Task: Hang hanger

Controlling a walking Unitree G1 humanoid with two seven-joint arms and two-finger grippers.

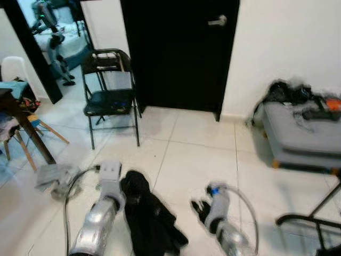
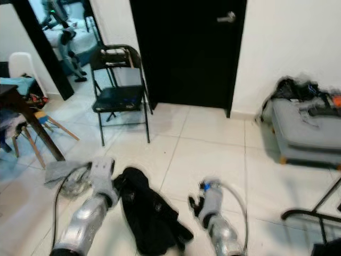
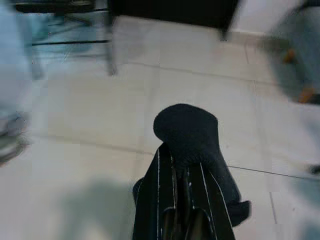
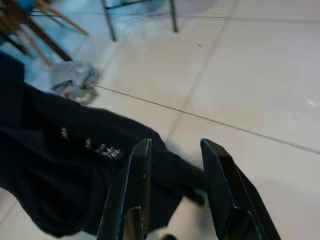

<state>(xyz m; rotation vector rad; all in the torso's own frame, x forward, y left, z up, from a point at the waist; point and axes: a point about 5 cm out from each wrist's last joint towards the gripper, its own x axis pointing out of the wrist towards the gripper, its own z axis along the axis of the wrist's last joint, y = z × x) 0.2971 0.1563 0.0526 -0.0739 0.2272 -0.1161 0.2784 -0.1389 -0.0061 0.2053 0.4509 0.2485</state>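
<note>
A black garment [image 1: 151, 216] hangs low in the lower centre of the head view, bunched and drooping above pale floor tiles. In the left wrist view its rounded dark top sits over the fingers [image 3: 165, 200]. No hanger frame can be made out under the crumpled fabric, which bears faint white lettering.

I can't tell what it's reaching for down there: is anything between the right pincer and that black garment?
Nothing visible stands between them. The right pincer is open and points straight at the black garment, which sits just past its fingertips, with pale floor tiles beyond.
</note>
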